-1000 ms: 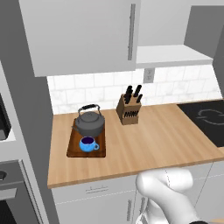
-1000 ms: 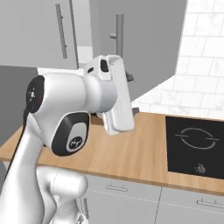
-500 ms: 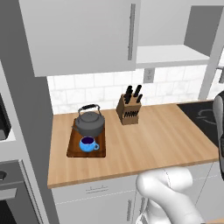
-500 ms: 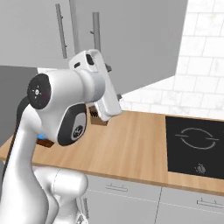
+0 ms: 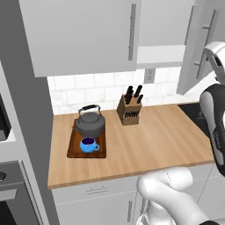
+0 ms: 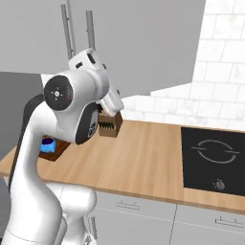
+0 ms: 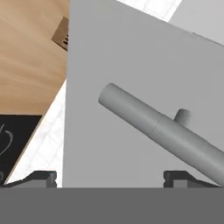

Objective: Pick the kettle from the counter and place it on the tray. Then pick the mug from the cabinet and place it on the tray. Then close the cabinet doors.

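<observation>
Evidently the last step is in hand: closing the cabinet doors. On the table the tray already carries the kettle and, just in front of it, the blue mug. The left cabinet door looks shut against the cabinet; the right cabinet door stands swung out, showing the white shelf beside it. Seen from the hand, that door panel faces the claw, whose dark tips stand wide apart and empty below the bar handle. The next move probably calls for pressing the panel, or catching the handle, and swinging it toward the cabinet. A knife block stands near the backsplash. No brand, label or writing can be read.
</observation>
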